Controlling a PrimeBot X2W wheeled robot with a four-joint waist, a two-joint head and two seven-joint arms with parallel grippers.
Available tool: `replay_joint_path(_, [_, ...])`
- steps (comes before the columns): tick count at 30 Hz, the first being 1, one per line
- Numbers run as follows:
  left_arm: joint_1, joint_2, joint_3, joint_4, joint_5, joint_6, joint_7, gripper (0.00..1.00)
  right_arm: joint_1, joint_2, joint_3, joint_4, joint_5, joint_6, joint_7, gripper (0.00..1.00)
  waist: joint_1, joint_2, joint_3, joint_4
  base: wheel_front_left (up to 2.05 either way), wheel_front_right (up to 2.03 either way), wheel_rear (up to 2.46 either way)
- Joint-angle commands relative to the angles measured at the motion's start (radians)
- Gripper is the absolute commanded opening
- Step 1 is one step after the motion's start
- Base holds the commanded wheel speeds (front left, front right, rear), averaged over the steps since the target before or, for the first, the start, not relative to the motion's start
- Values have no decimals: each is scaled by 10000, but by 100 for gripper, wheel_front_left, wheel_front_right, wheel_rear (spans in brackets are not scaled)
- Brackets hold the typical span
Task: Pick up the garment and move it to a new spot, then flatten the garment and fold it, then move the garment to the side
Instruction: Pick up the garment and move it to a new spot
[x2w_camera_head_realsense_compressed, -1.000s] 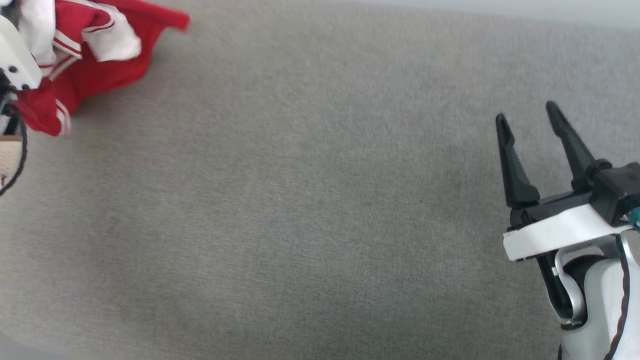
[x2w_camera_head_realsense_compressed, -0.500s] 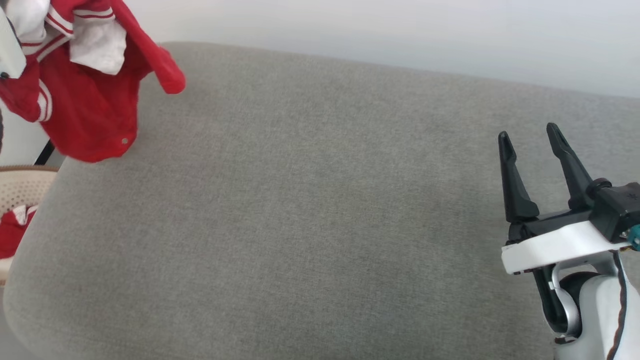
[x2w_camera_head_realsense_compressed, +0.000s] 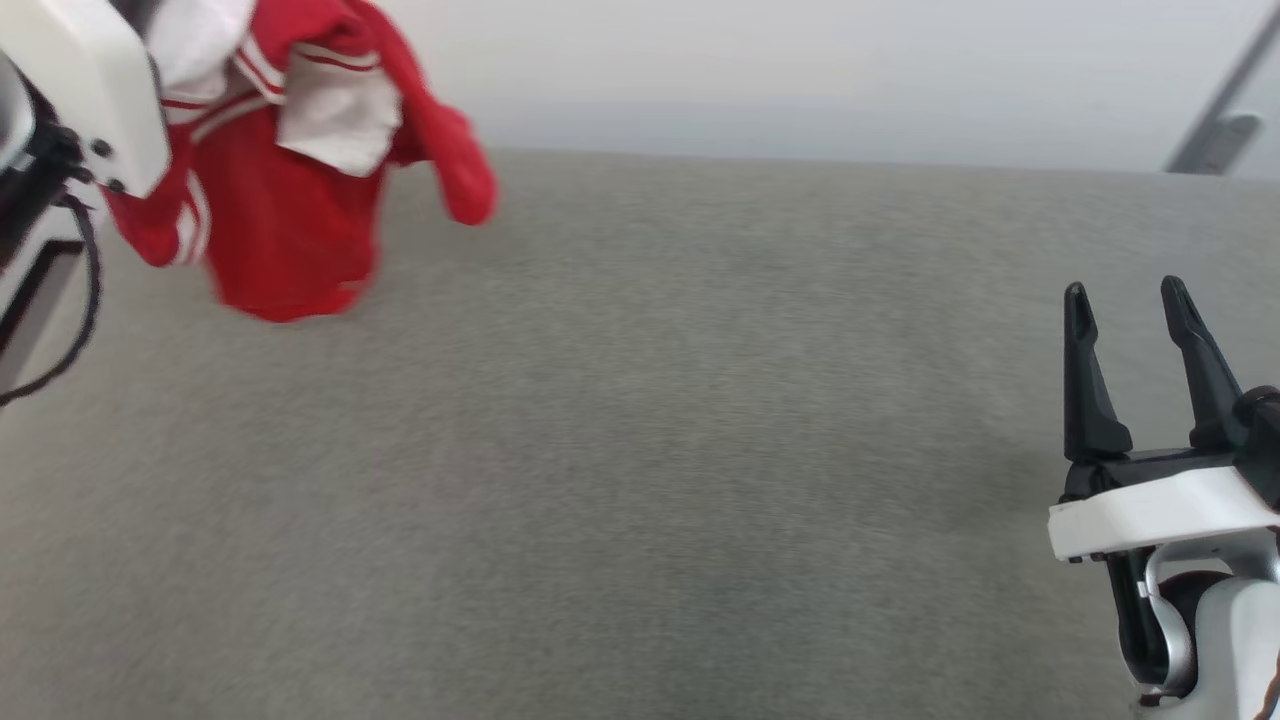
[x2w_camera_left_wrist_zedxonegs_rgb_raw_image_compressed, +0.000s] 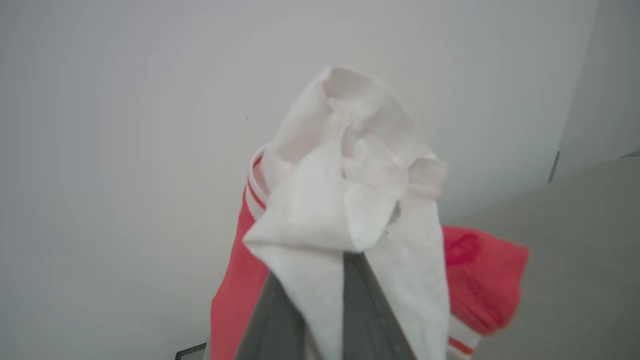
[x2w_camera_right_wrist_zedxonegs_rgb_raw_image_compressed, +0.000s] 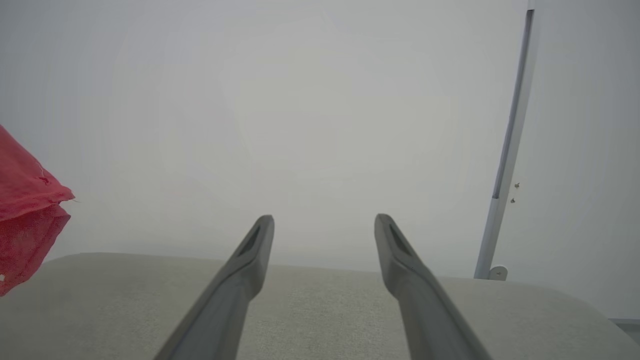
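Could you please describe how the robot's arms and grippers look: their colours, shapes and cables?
The right gripper has two long, tapering black jaws on a black base, above a white band and a pale rounded wrist with a silver bracket. The left arm shows a white housing with small dark holes, and a black cable loops below it.

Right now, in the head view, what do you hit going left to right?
left arm's white casing → red T-shirt with white sleeves, hanging bunched → bare grey cushion → right gripper, fingers open
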Motion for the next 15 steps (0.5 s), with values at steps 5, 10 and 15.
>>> replay_joint_path(5, [327, -21, -262, -1272, -63, 328, 636, 0, 29, 94, -115, 99, 38, 1, -186, 100, 0, 0, 20, -1103, 0, 0, 0])
replay_joint_path(10, [666, -330, -730, -2317, -172, 586, 1239, 0, 102, 125, -171, 223, 93, 1, -304, 100, 0, 0, 141, -1885, 0, 0, 0])
replay_joint_path(15, [1173, -798, -1335, -2924, -428, 791, 1803, 0, 74, 138, -29, 464, 234, 1, -473, 100, 0, 0, 351, -2599, 0, 0, 0])
